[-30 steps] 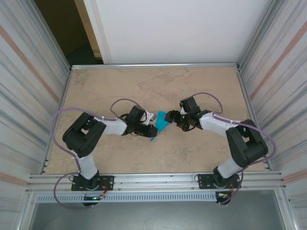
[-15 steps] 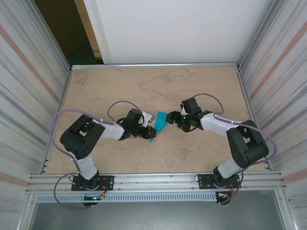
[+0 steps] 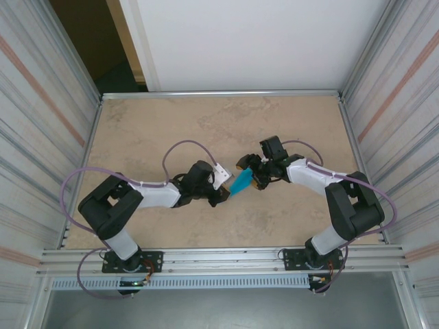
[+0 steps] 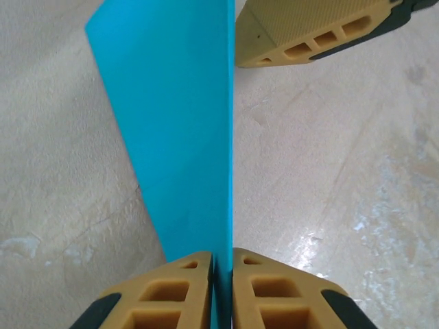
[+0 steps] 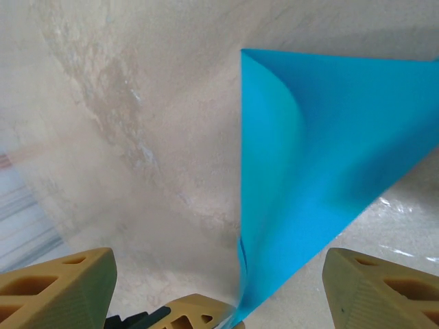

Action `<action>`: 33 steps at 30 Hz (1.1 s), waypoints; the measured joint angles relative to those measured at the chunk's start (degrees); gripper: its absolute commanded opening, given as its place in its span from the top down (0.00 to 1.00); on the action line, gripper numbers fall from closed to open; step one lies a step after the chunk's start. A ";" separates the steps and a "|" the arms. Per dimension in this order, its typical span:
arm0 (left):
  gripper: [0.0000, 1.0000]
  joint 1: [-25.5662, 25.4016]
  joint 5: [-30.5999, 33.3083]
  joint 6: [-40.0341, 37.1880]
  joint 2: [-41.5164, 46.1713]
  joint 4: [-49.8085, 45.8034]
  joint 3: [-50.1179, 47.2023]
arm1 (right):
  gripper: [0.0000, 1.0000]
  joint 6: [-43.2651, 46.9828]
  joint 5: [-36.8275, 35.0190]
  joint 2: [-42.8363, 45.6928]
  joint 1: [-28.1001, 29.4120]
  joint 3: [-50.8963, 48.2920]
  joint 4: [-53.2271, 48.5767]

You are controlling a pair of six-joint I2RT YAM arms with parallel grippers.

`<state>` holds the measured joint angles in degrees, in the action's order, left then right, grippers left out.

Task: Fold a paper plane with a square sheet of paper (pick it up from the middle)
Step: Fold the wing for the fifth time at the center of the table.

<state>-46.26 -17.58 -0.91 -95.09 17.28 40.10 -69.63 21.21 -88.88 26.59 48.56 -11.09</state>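
The turquoise-blue sheet of paper (image 3: 241, 182) is folded into a narrow pointed shape and held off the table between the two arms. My left gripper (image 3: 223, 192) is shut on its lower end; in the left wrist view the paper (image 4: 178, 123) stands edge-on out of the pinched fingertips (image 4: 192, 274). My right gripper (image 3: 249, 174) is open just beyond the paper's upper end. In the right wrist view the paper (image 5: 322, 151) rises between the spread fingers (image 5: 68, 277), touching neither. In the left wrist view one right finger (image 4: 309, 27) shows beside the paper.
The beige marbled table (image 3: 171, 130) is walled by corrugated metal panels (image 3: 41, 137) left and right and a white board (image 3: 247, 41) at the back. An aluminium rail (image 3: 219, 257) runs along the near edge.
My left gripper has moved right and toward the right gripper, carrying the paper. The paper now stands tilted up between the two grippers. The right gripper has stayed about where it was.
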 measured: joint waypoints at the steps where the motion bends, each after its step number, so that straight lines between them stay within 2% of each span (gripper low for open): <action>1: 0.86 -0.31 0.85 -1.16 -0.09 -0.04 0.17 | 0.21 -0.48 -0.02 0.00 -0.20 0.02 -0.39; 8: 0.86 -1.68 5.99 -6.82 -1.86 -0.02 1.09 | 0.24 -3.98 0.11 0.04 -1.16 0.04 -3.37; 13: 0.86 -1.88 7.65 -8.35 -2.64 -0.04 1.16 | 0.35 -5.70 0.13 0.85 -0.57 0.04 -4.22; 16: 0.87 -1.88 7.80 -8.55 -2.64 -0.04 1.20 | 0.37 -6.38 0.15 1.44 -0.35 0.04 -4.42; 24: 0.91 -1.40 5.64 -6.93 -3.54 1.09 1.20 | 0.27 -4.63 -1.40 1.90 -0.33 0.04 -6.12; 28: 0.92 0.50 1.60 -3.85 -4.07 3.63 0.52 | 0.21 1.79 -3.37 3.72 -0.37 0.04 -6.58; 33: 0.92 3.32 -3.80 -0.04 -4.81 7.23 -1.27 | 0.20 11.82 -3.91 6.16 -1.14 -0.11 -6.01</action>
<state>-42.94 -21.39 -0.95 -99.90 24.51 38.83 -57.80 17.30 -82.72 25.45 48.45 -17.10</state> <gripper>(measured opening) 0.080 0.799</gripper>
